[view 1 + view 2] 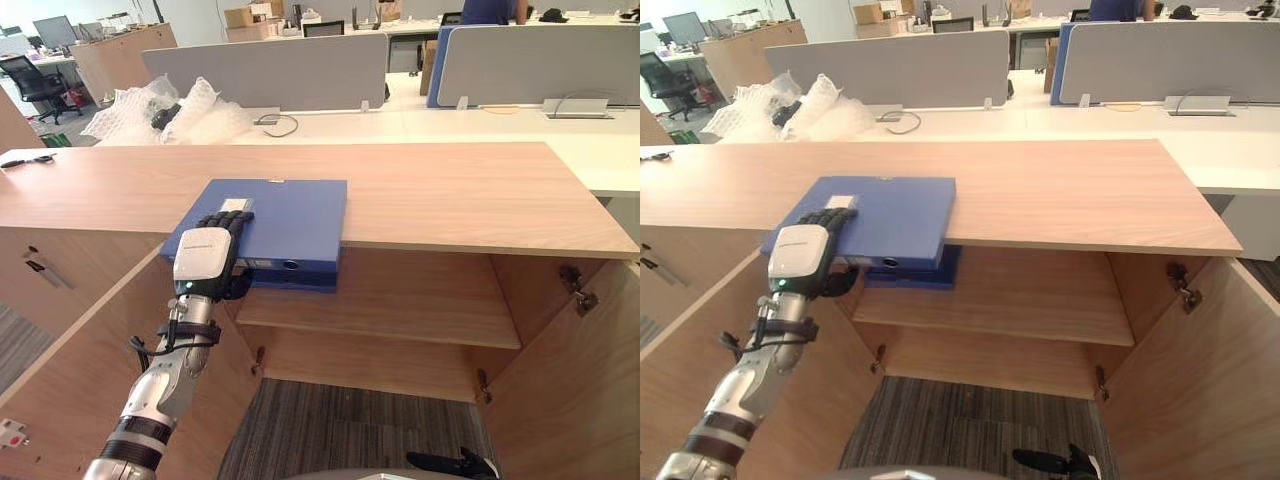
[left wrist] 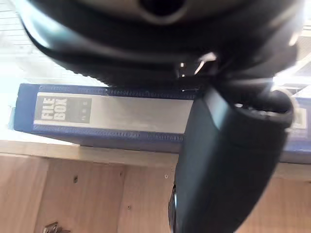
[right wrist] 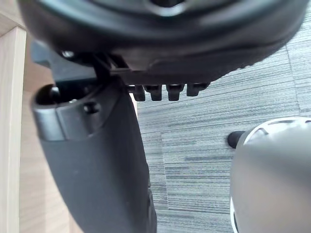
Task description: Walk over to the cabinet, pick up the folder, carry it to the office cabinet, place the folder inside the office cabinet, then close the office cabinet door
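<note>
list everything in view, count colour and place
folder: one, blue, on the cabinet top, overhanging its front edge
cabinet: one, light wood, doors open, shelf inside
bubble wrap: one heap, white, on the white desks behind
desk screens: two, grey, on those desks
office chair: one, black, far left
person: one, blue top, far back
left hand: dark, fingers on folder, thumb under it
right hand: dark, low over the carpet
</note>
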Robot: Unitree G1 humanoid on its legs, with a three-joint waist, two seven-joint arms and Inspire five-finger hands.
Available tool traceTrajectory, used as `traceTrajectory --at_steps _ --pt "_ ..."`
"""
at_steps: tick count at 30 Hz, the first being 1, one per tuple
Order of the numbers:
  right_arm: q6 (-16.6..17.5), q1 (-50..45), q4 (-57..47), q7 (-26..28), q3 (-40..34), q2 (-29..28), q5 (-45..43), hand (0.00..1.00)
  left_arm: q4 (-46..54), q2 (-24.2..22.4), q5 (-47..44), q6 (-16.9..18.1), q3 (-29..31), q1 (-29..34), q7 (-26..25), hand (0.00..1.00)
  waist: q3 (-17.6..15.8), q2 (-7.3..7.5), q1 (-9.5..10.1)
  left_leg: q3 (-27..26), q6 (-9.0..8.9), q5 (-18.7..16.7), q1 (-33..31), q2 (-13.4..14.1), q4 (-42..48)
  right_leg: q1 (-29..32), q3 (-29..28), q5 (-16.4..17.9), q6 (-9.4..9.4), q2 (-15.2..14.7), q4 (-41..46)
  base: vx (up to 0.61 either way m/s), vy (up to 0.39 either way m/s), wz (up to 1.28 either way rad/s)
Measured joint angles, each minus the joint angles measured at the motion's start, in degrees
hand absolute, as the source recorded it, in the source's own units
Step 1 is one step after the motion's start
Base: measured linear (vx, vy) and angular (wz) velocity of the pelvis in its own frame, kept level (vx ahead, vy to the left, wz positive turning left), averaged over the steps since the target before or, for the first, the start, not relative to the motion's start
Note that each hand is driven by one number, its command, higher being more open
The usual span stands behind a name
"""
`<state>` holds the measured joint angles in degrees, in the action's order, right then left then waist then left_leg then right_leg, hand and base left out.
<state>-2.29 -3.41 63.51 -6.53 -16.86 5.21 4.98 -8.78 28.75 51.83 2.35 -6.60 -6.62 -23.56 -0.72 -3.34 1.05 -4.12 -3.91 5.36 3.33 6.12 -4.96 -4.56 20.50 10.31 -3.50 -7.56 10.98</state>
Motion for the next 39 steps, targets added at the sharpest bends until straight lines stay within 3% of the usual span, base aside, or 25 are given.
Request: traceTrajectory --at_steps 7,19,23,26,32,34,37,39 --pt "0.0 0.1 0.1 0.0 -0.6 0.1 0.0 1.00 -1.9 2.6 0.6 -0.5 -3.2 -7.7 -2.7 0.00 0.3 -0.35 -0.77 -0.1 0.00 0.0 0.1 0.0 0.0 0.0 -0.1 -0.2 -0.02 0.0 0.0 0.00 0.000 0.00" --pt "-0.2 0.1 0.4 -0.3 -2.3 0.2 -0.1 1.00 -5.0 3.7 4.9 -0.1 -6.5 -11.9 -2.7 0.00 0.3 -0.24 -2.13 -0.2 -0.03 0.0 0.4 0.0 0.0 -0.1 -0.6 -0.7 -0.06 0.0 -0.4 -0.01 0.000 -0.01" --pt "-0.2 0.0 0.5 -0.4 -2.5 0.1 -0.6 1.00 4.3 -0.1 4.4 -1.1 -4.8 -5.6 -2.0 0.00 0.0 0.18 -2.15 -0.2 -0.37 -0.3 0.3 -0.1 0.0 0.0 -0.8 -0.9 -0.20 0.0 -0.7 0.00 0.000 0.00" --pt "-0.3 -0.3 0.9 -0.5 -4.6 -0.3 -0.7 1.00 15.2 -6.3 -0.4 1.3 -3.9 2.3 -2.1 0.00 0.0 0.44 -1.81 -0.2 -0.56 -0.6 0.2 -0.1 0.0 -0.1 -0.9 -1.0 -0.25 0.0 -1.2 0.00 0.000 0.00" --pt "-0.5 -1.9 -1.4 -1.7 -3.8 -0.7 -5.9 1.00 26.6 -16.2 -26.7 8.1 -3.1 11.4 2.0 0.00 0.3 0.43 -1.43 -1.8 -0.69 -0.8 1.2 0.3 0.0 -0.3 -2.5 -1.0 -0.19 0.4 -1.3 0.00 -0.002 -0.14" --pt "-0.8 -5.0 -10.1 -3.0 1.5 -1.4 -9.9 1.00 28.3 -18.3 -46.0 10.5 -2.2 15.4 6.5 0.00 0.5 0.14 -1.56 -3.1 -0.69 -0.8 1.3 0.5 0.1 0.6 -3.9 -0.9 -0.14 0.5 -0.8 -0.02 0.002 -0.30" --pt "-0.8 -9.9 -26.2 -4.8 5.8 -3.7 -12.4 1.00 28.7 -21.5 -69.7 10.8 -1.4 20.3 12.1 0.00 0.2 0.43 -2.11 -3.7 -0.72 -0.9 1.0 0.8 0.1 1.7 -4.8 -0.8 -0.01 0.7 -0.2 -0.04 0.000 -0.16" --pt "-0.3 -11.9 -35.1 -5.6 6.9 -5.5 -13.2 1.00 28.8 -22.9 -78.6 10.5 -1.3 23.1 13.4 0.00 0.1 0.69 -2.13 -4.1 -0.71 -1.0 0.7 1.0 0.1 2.3 -5.0 -0.8 0.01 0.7 0.1 -0.04 0.006 -0.08"
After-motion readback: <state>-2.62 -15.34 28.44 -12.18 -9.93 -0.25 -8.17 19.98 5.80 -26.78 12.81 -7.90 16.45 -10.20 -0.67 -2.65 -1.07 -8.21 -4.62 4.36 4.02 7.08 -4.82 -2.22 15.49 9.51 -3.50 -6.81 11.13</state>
